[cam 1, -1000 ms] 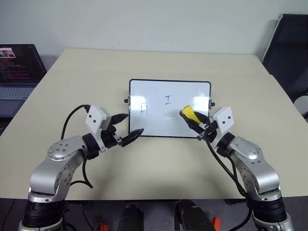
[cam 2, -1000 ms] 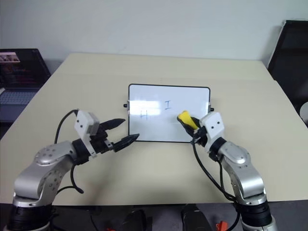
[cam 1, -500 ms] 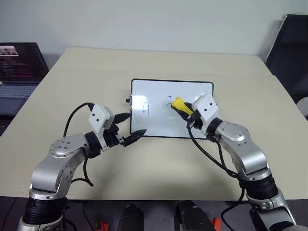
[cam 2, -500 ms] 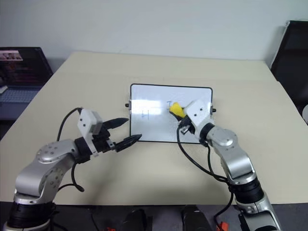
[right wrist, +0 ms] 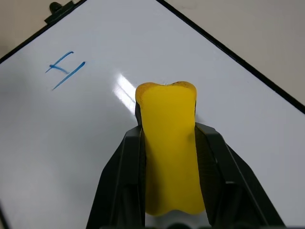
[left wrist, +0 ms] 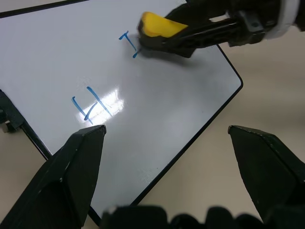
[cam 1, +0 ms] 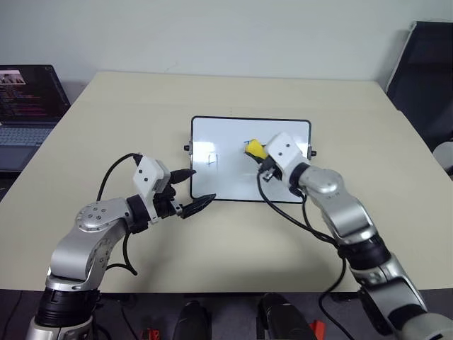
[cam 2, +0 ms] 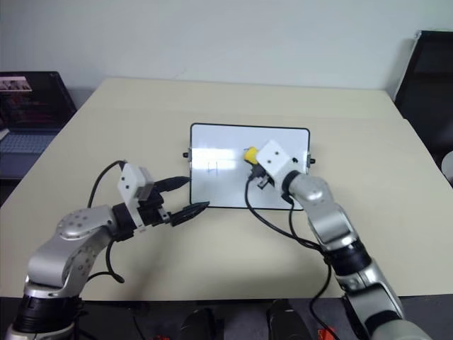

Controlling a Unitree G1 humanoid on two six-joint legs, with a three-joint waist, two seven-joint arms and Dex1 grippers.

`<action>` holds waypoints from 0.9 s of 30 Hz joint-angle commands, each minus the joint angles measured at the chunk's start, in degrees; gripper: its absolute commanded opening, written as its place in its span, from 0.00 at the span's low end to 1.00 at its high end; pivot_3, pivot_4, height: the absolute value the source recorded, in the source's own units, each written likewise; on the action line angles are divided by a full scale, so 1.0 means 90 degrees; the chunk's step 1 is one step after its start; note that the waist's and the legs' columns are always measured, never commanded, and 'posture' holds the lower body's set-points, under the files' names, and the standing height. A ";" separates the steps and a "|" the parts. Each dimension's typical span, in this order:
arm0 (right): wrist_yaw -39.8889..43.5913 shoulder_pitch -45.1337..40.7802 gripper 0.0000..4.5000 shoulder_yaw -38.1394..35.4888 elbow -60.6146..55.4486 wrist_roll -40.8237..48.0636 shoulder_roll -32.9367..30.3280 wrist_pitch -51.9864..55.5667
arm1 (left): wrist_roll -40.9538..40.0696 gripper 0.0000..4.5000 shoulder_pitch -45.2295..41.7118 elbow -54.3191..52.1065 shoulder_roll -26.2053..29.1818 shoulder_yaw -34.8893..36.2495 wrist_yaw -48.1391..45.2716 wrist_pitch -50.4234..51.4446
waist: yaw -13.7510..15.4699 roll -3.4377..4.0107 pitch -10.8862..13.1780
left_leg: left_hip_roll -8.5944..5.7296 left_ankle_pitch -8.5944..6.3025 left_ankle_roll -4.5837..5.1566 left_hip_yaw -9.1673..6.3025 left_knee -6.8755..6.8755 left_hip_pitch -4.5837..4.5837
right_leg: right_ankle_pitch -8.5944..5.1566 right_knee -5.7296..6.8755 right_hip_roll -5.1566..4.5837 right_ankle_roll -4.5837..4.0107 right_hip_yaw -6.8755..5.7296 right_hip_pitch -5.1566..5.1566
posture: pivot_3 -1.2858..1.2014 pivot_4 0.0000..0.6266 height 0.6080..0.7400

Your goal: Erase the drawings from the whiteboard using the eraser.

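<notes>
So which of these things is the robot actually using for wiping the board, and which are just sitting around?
Part of the job:
- whiteboard
- drawings, blue marks on the board
- eraser, yellow, pinched in the right gripper
- left gripper, open by the board's near edge

Just lying about:
- laptop, off to the left
- dark chair, at the right
- table, only the support

Right hand [cam 1: 256, 151] is carrying the eraser [cam 1: 253, 149] leftward across the whiteboard [cam 1: 233, 134], now just above the middle drawing [left wrist: 128, 43], partly covering it.

Open laptop [cam 1: 25, 106] beside beige table [cam 1: 233, 92]
</notes>
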 commanded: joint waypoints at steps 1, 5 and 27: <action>0.0042 -0.0286 0.24 0.0083 0.0569 -0.0292 -0.0057 -0.0420 | 0.0068 1.00 -0.0047 0.0096 0.0005 0.0039 -0.0154 -0.0376 | 0.0004 -0.0001 0.0000 | 0.0000 0.0000 0.0000 0.0000 -0.0002 0.0000 | 0.0002 0.0000 0.0000 0.0000 -0.0001 0.0000 | 0.52 0.24 1.00; 0.0767 0.0045 0.24 0.0311 0.0321 -0.0262 -0.0426 -0.0208 | 0.0086 1.00 -0.0133 0.0286 -0.0076 0.0128 -0.0123 -0.0595 | 0.0014 -0.0001 -0.0001 | 0.0002 -0.0001 0.0000 -0.0003 -0.0009 0.0000 | 0.0001 -0.0001 0.0000 -0.0002 -0.0007 0.0002 | 0.52 0.24 1.00; 0.1298 0.0332 0.24 0.0616 -0.0013 -0.0965 -0.0843 -0.0446 | -0.0032 1.00 -0.1024 0.0657 -0.0039 0.0081 -0.0290 -0.0378 | -0.0032 -0.0001 -0.0001 | 0.0005 0.0023 0.0024 -0.0029 0.0030 0.0011 | 0.0012 0.0001 0.0000 -0.0017 -0.0035 0.0037 | 0.52 0.24 1.00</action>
